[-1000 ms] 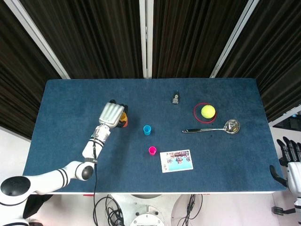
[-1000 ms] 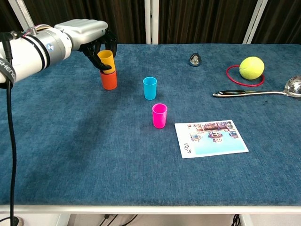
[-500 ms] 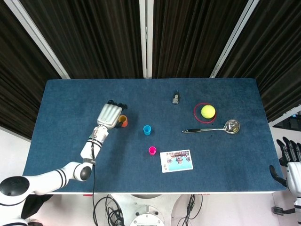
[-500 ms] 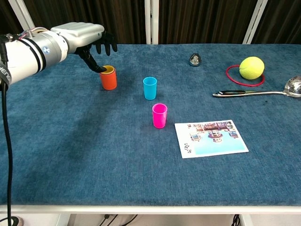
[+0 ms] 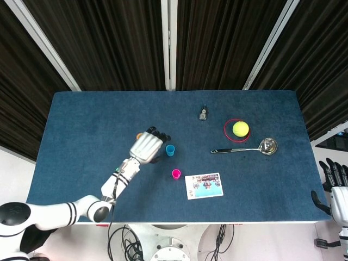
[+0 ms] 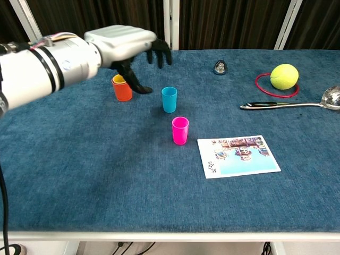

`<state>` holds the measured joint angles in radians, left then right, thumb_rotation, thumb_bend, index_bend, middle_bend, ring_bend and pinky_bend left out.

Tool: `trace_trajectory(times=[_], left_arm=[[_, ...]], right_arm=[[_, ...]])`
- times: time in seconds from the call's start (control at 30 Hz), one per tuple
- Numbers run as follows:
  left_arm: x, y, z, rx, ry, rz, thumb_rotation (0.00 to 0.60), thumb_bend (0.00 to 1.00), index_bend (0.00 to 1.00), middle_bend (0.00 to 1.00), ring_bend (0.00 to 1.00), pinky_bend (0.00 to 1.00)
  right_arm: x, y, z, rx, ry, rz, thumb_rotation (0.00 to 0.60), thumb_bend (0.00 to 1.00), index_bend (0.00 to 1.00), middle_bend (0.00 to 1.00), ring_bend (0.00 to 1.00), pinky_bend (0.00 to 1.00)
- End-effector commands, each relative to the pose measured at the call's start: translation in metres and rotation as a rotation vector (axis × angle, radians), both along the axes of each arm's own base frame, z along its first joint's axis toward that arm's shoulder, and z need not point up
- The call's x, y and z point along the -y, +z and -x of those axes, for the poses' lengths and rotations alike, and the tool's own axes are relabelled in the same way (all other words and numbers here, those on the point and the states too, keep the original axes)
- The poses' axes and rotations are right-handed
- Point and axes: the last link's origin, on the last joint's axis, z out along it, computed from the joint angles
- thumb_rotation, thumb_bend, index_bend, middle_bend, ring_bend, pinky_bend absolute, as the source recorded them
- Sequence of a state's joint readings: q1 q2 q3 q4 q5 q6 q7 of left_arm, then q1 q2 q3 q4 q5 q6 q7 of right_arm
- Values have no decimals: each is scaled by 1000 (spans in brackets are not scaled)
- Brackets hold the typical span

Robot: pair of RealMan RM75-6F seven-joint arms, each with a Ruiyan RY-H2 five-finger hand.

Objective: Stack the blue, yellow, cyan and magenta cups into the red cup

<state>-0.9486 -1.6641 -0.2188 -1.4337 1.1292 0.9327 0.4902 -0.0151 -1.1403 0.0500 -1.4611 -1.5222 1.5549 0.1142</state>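
The red cup (image 6: 122, 92) stands at the table's left with the yellow cup (image 6: 119, 79) nested inside, only its rim showing. No blue cup shows on its own. The cyan cup (image 6: 169, 99) stands upright right of the red one, and the magenta cup (image 6: 180, 130) stands nearer the front. My left hand (image 6: 133, 45) hovers open between the red and cyan cups with its fingers spread, holding nothing. In the head view this left hand (image 5: 147, 147) hides most of the red cup, just left of the cyan cup (image 5: 170, 150). My right hand (image 5: 337, 187) hangs off the table's right edge, empty.
A picture card (image 6: 238, 155) lies right of the magenta cup. A tennis ball (image 6: 284, 76) sits in a red ring (image 6: 264, 88) at the far right, with a metal spoon (image 6: 289, 104) in front of it. A small metal object (image 6: 220, 67) lies near the back.
My left hand let go of the yellow cup, which dropped into the red cup. The hand then opened and moved right toward the cyan cup.
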Motion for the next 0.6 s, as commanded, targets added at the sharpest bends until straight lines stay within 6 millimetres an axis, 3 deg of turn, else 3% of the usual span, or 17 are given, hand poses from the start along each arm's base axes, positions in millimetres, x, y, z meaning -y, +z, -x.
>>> trace_trajectory(times=[0.03, 0.17, 0.6], left_arm=[[8, -15, -11, -31, -56, 7, 600, 230, 250, 282, 274, 192], [4, -30, -13, -55, -67, -16, 600, 230, 230, 256, 255, 189], [-18, -45, 2, -110, 11, -21, 600, 229, 232, 252, 237, 190]], right_arm=[[-2, 0, 0, 2, 3, 1, 600, 306, 0, 0, 0, 0], [-4, 2, 1, 8, 7, 8, 600, 305, 0, 0, 0, 0], [0, 3, 7, 14, -4, -3, 600, 305, 0, 0, 0, 0]])
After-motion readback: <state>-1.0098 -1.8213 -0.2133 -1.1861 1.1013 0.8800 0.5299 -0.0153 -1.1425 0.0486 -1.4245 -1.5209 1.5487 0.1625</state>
